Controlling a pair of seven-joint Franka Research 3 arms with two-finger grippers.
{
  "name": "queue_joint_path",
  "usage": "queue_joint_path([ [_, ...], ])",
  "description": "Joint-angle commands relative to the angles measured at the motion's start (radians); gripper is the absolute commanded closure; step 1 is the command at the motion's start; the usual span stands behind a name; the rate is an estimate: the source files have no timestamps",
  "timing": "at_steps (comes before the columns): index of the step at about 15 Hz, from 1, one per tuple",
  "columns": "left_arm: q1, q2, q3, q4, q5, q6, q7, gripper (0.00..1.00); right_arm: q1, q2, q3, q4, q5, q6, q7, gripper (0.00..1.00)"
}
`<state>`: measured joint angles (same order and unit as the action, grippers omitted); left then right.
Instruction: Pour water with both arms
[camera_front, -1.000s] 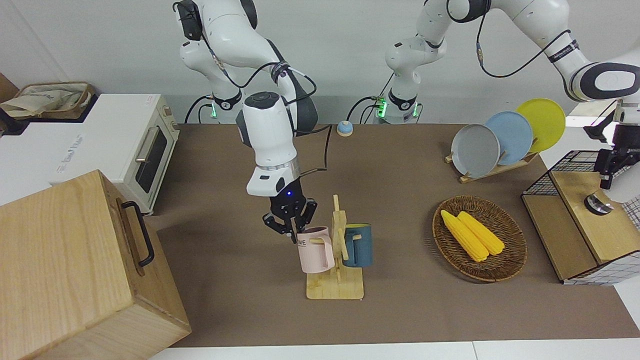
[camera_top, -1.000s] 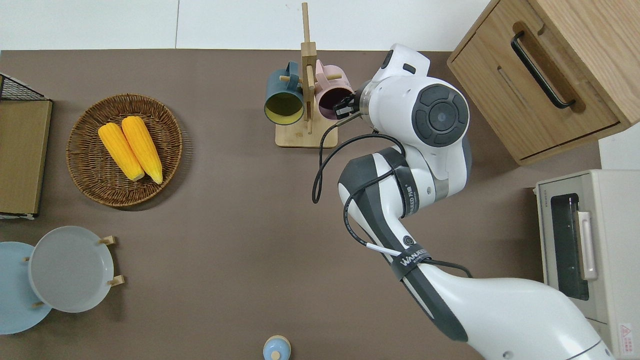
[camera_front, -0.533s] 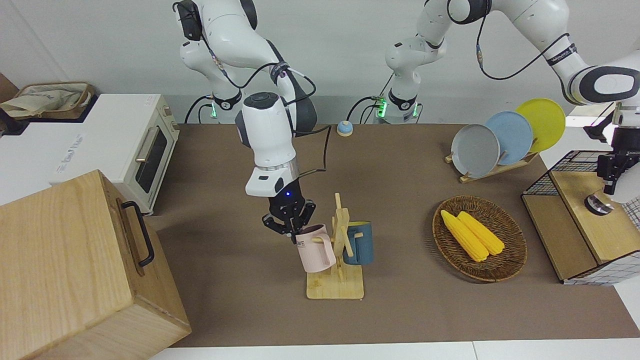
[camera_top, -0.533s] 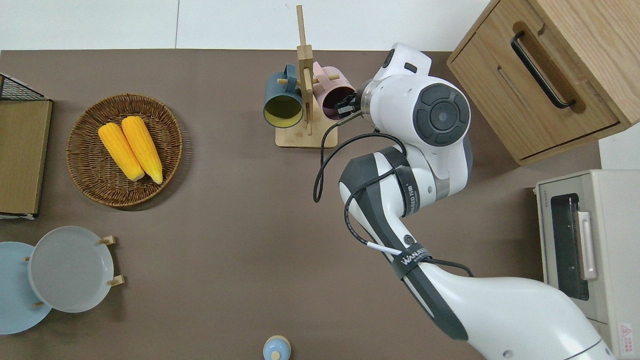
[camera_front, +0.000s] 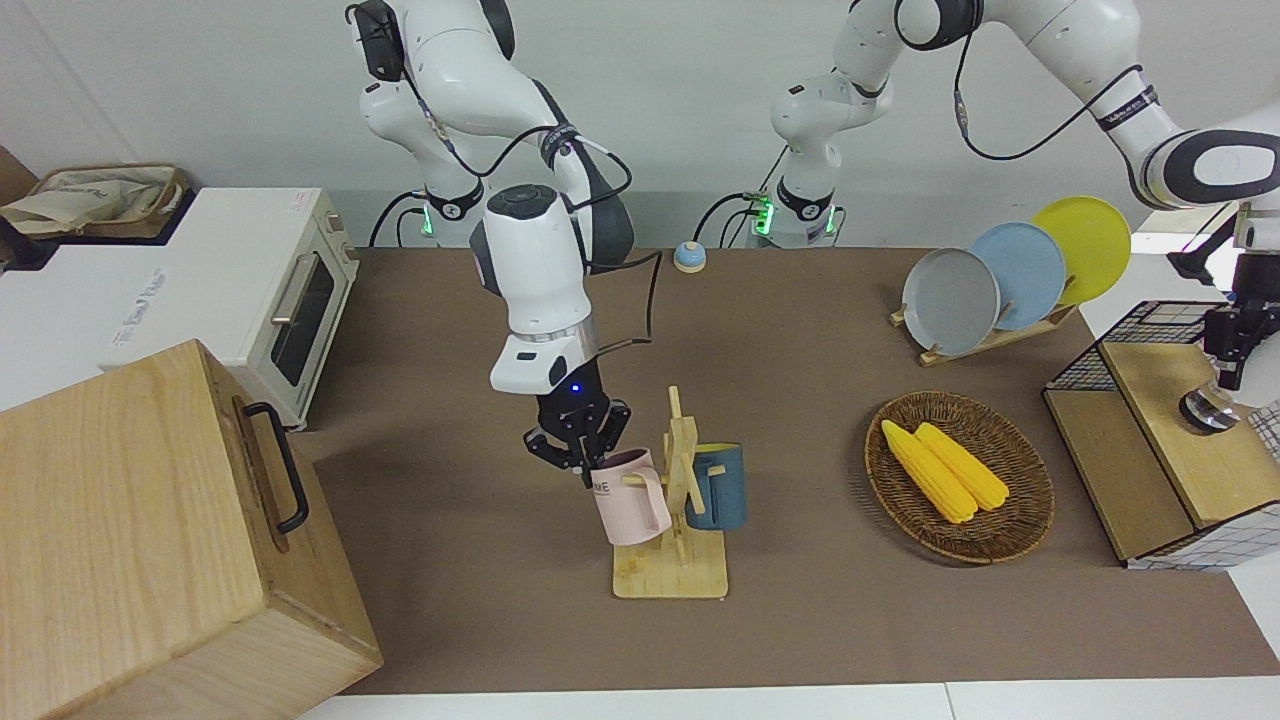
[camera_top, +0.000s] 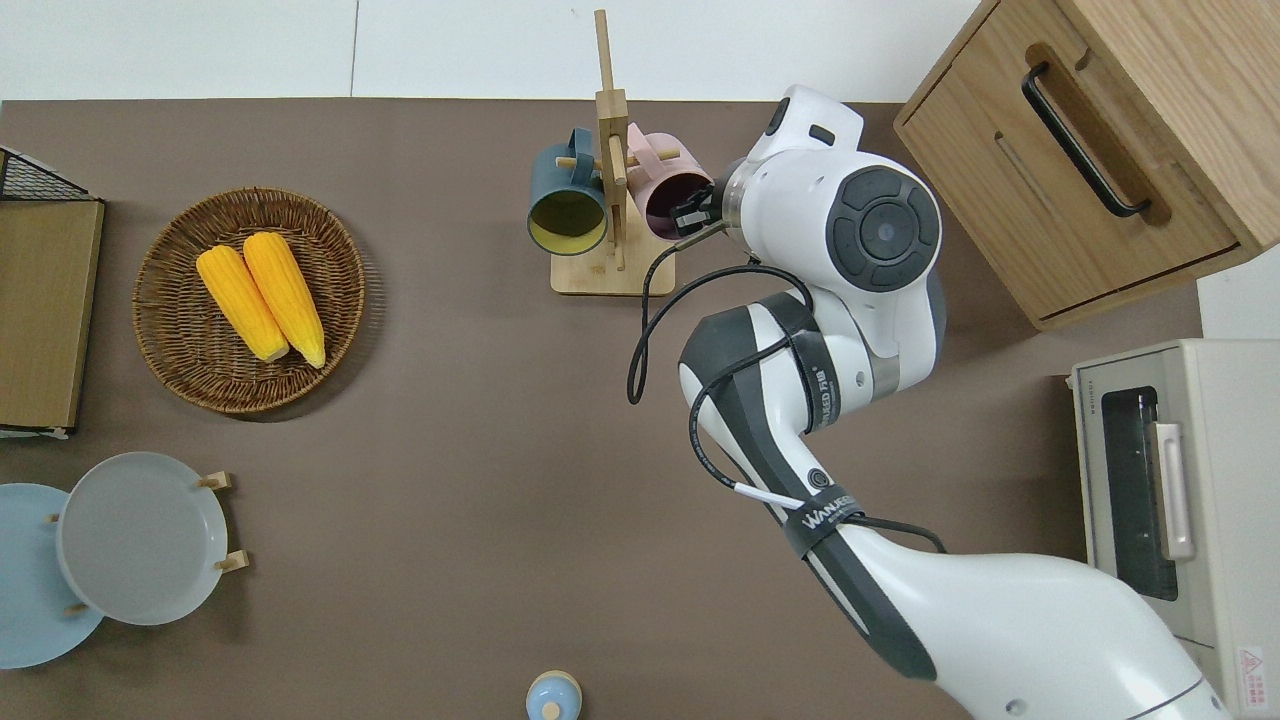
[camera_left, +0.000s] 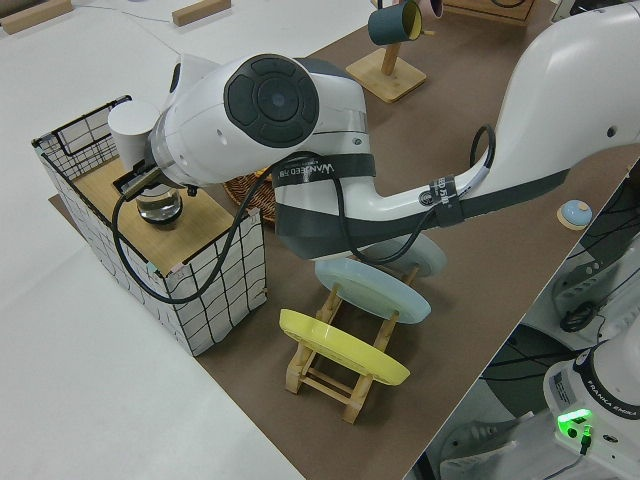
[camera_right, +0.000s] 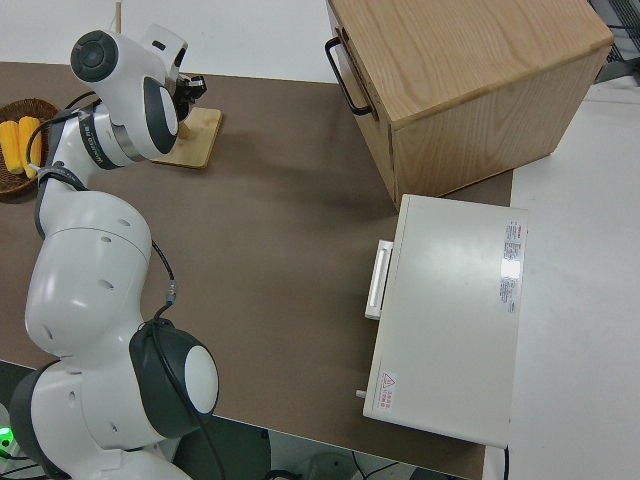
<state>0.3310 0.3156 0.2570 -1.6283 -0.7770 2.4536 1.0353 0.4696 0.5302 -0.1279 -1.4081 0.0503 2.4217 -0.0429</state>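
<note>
Small blue bell (camera_front: 689, 257) with wooden knob: at the table edge nearest the robots, between the two arm bases.
Wooden plate rack (camera_front: 990, 338): toward the left arm's end; holds a grey plate (camera_front: 950, 300), a light blue plate (camera_front: 1020, 275) and a yellow plate (camera_front: 1083, 248), all on edge.
White toaster oven (camera_front: 290, 300): mostly on the brown table mat at the right arm's end, door shut.
Wire basket with wooden lid (camera_front: 1165, 440): at the left arm's end; glass vessel (camera_front: 1207, 409) upright on the lid.
Left gripper (camera_front: 1228, 350): directly above the glass vessel, pointing down; jaw state impossible to tell.
Wicker tray (camera_front: 900, 500): farther from the robots than the plate rack; two corn cobs (camera_front: 945, 467) in it, side by side.
Right gripper (camera_front: 585, 460): closed on the rim of the pink mug (camera_front: 630, 500), fingers (camera_top: 688, 214) at the mug's mouth.
Pink mug: tilted, handle on a peg of the wooden mug rack (camera_front: 672, 575).
Dark blue mug (camera_front: 718, 487), yellow inside: on the rack's opposite peg.
Wooden mug rack: mid-table, farther from the robots than the bell.
Wooden box (camera_front: 150, 540) with black handle: farthest, at the right arm's end.
</note>
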Motion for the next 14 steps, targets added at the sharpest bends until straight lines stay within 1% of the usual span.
queue_joint_path([
  [1,-0.007,0.007,0.013,0.102,0.048,-0.048,-0.089,1.00,-0.003,0.007,-0.003,0.023,-0.036,-0.044,-0.018,1.000],
  [4,-0.007,0.007,0.014,0.179,0.161,-0.120,-0.214,1.00,-0.003,-0.003,-0.006,0.024,-0.038,-0.072,-0.028,1.000],
  [6,-0.009,0.002,0.014,0.206,0.223,-0.154,-0.288,1.00,-0.005,-0.010,-0.006,0.023,-0.038,-0.088,-0.038,1.000],
  [10,-0.006,-0.001,0.022,0.260,0.265,-0.244,-0.331,1.00,-0.009,-0.050,-0.003,0.023,-0.047,-0.119,-0.058,1.000],
  [12,-0.003,-0.004,0.024,0.284,0.283,-0.286,-0.366,1.00,-0.012,-0.061,-0.004,0.023,-0.053,-0.150,-0.072,1.000],
  [14,-0.001,-0.004,0.022,0.307,0.309,-0.327,-0.395,1.00,-0.014,-0.070,-0.004,0.023,-0.053,-0.158,-0.080,1.000],
])
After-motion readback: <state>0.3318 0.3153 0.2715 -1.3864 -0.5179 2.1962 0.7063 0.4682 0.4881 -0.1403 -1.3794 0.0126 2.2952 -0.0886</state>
